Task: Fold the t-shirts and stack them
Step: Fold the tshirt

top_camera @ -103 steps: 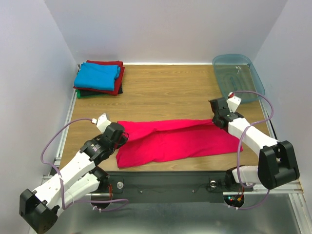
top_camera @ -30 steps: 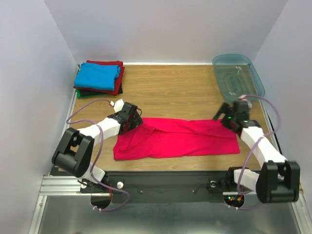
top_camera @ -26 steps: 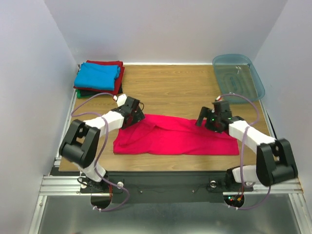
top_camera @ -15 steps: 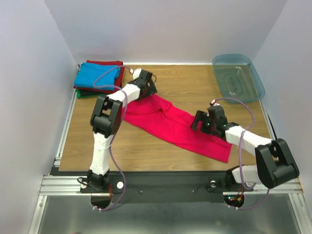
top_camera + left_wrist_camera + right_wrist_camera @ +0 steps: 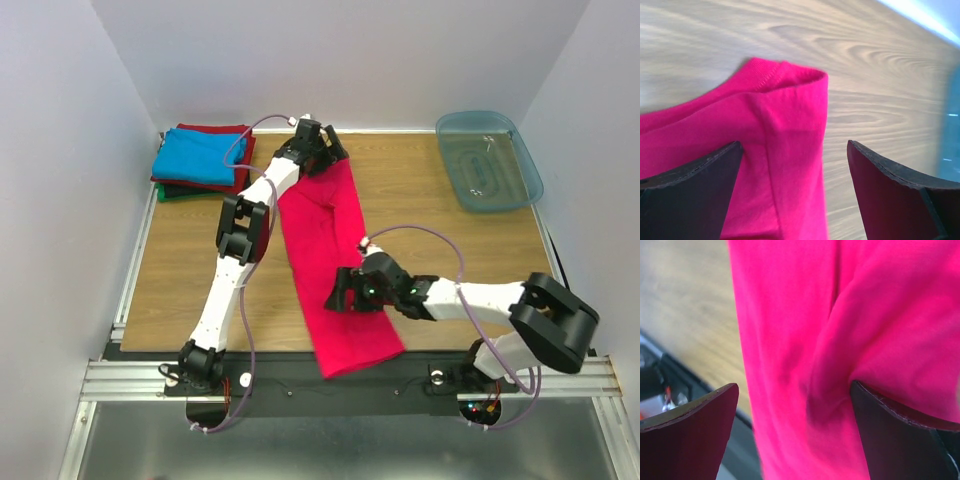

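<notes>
My left fingers and right fingers are both spread over cloth, pinching nothing. The pink-red t-shirt runs down frame centre, and its lower end overhangs the tabletop edge. Risk, as I judge it: a pull toward the bottom of the frame slides it off, and a shallow pinch skews the fold.

Matt cloth t-shirt, wood-grain table

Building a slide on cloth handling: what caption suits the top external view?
Pink-red t-shirt lying front-to-back, left gripper at its far end, right gripper nearer; folded stack back-left.
</notes>
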Robot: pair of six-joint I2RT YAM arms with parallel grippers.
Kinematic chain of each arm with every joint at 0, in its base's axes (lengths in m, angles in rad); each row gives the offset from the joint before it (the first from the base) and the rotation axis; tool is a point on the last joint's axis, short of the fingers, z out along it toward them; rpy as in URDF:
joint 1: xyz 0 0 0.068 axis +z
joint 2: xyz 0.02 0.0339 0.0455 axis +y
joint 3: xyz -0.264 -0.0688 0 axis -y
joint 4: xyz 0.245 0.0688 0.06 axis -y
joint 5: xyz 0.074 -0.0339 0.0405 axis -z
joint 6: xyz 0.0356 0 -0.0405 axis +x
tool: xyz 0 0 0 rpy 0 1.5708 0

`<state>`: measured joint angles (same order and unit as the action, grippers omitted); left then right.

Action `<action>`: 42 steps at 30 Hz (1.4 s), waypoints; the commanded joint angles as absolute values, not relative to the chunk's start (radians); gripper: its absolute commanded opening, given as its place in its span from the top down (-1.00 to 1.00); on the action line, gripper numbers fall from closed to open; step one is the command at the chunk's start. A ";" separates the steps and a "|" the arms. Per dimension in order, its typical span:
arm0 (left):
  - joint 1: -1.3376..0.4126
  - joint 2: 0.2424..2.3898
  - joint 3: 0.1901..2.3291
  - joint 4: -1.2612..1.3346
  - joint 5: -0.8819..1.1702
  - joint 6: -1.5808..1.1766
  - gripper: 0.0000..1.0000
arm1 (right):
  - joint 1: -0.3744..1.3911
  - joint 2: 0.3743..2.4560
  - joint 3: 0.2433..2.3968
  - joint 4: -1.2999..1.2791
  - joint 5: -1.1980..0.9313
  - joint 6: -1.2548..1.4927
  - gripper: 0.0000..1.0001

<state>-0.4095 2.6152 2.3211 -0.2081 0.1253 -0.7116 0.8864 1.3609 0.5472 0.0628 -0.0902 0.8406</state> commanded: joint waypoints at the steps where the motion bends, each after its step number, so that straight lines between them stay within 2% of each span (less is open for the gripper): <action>1: -0.413 2.704 2.410 -0.117 0.268 -0.839 -0.97 | 0.976 1.474 0.616 -0.017 -0.120 0.891 -1.00; 6: -0.413 2.732 2.396 0.039 0.290 -0.952 -0.97 | 0.991 1.436 0.657 -0.029 -0.109 0.877 -1.00; 16: -0.411 2.766 2.453 0.069 0.181 -1.015 -0.97 | 0.991 1.192 0.649 -0.198 -0.011 0.874 -1.00; 19: -0.413 2.731 2.375 0.184 0.204 -1.058 -0.97 | 0.991 1.143 0.621 -0.210 0.023 0.906 -1.00; 24: -0.414 2.682 2.428 0.172 0.251 -1.025 -0.97 | 0.989 1.072 0.597 -0.239 0.066 0.922 -1.00; 27: -0.423 2.528 2.366 0.166 0.311 -0.924 -0.97 | 0.989 1.046 0.595 -0.270 0.078 0.919 -1.00; 30: -0.455 2.210 2.121 0.127 0.313 -0.824 -0.97 | 0.991 1.034 0.586 -0.299 0.080 0.913 -1.00; 33: -0.479 1.986 1.897 0.133 0.302 -0.760 -0.97 | 0.991 1.028 0.574 -0.317 0.037 0.904 -1.00; 35: -0.523 1.756 1.553 0.129 0.229 -0.718 -0.97 | 0.989 1.023 0.557 -0.333 -0.033 0.888 -1.00; 37: -0.578 1.548 1.392 0.114 0.116 -0.681 -0.97 | 0.991 1.017 0.545 -0.345 -0.064 0.870 -1.00; 40: -0.724 1.328 1.122 0.002 -0.053 -0.744 -0.97 | 0.991 1.003 0.511 -0.364 -0.135 0.870 -1.00; 42: -0.823 1.234 0.931 -0.058 -0.090 -0.799 -0.97 | 0.992 0.991 0.497 -0.370 -0.197 0.870 -1.00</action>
